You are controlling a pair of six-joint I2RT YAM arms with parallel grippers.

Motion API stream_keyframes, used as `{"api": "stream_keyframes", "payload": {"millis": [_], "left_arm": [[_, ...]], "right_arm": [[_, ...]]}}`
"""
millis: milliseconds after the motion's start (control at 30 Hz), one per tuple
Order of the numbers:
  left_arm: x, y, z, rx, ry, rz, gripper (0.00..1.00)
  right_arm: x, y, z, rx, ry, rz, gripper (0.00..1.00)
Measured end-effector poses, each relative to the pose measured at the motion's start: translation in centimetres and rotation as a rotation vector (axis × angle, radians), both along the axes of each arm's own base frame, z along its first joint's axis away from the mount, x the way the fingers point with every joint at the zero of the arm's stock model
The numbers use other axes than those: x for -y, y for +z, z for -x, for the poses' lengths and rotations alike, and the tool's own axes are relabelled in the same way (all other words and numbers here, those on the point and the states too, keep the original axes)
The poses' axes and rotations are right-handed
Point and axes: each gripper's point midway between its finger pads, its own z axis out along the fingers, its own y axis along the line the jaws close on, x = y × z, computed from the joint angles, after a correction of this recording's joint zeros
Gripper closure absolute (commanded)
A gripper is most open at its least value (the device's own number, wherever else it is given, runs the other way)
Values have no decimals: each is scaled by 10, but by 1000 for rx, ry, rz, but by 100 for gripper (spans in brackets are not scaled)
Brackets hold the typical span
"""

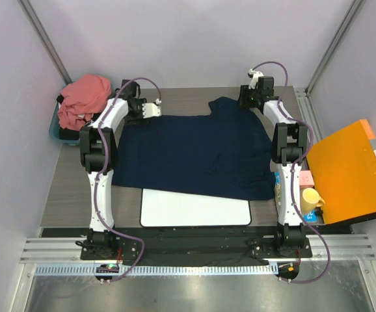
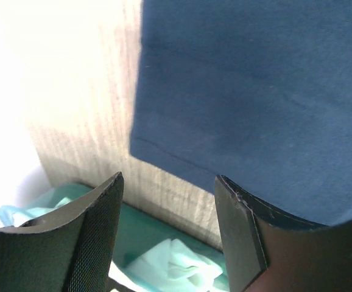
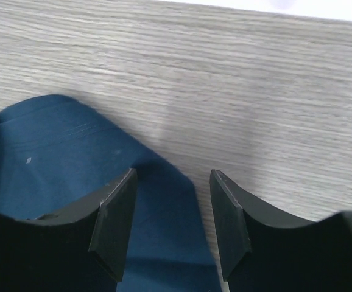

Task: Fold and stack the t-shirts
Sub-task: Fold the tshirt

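- Navy t-shirt point(image 1: 201, 153) lies spread flat across the middle of the grey wood table point(image 1: 71, 188). One sleeve pokes toward the far edge, and the near hem overlaps the far edge of the white mat point(image 1: 194, 209).
- Pink t-shirt point(image 1: 84, 97) sits crumpled in a heap at the far left corner, on top of a teal bin point(image 1: 53, 130), well apart from the navy one.
- Left gripper point(image 1: 154, 109) hangs by the far left corner of the navy t-shirt. In the left wrist view its jaws stand apart with nothing between them point(image 2: 168, 182). Bare table shows in the gap, and the hemmed corner of the cloth point(image 2: 255, 91) lies just ahead.
- Right gripper point(image 1: 246, 97) hangs at the far right, by the sleeve. In the right wrist view its jaws are also parted and hold nothing point(image 3: 173, 176). The rounded edge of the navy cloth point(image 3: 54, 152) lies under the left finger and part of the gap, with bare wood under the right finger.
- An orange panel point(image 1: 347, 172) rests tilted at the right side of the table, with a yellow cup point(image 1: 309, 197) just beside its near left corner.
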Motion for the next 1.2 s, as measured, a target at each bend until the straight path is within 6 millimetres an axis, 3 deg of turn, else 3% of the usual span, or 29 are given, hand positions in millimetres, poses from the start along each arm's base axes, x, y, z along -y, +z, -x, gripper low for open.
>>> {"api": "stream_keyframes", "payload": {"millis": [100,200,233,333,633,833,1000,1200], "left_arm": [[-1,6,-5,22,-9,-9,38],[-1,11,-9,40,-19,-19,38],[-1,11,-10,45,-20,-21,38],[-2,12,-11,48,-21,-28,38],[-4,12,-13,55,-22,-42,37],[-5,4,-20,63,-37,-47,35],[-3,-16,-37,61,-46,-11,35],[-2,-17,-52,89,-73,-1,35]], "right_arm": [[-4,0,3,-12,17,-42,50],[-9,0,6,-25,37,-80,66],[-11,0,7,-29,45,-89,76],[-16,-2,11,-48,56,-113,87],[-16,-2,13,-48,89,-89,99],[-15,6,11,-5,149,-22,99],[-19,24,17,20,194,16,99],[-32,51,22,67,243,45,99]]}}
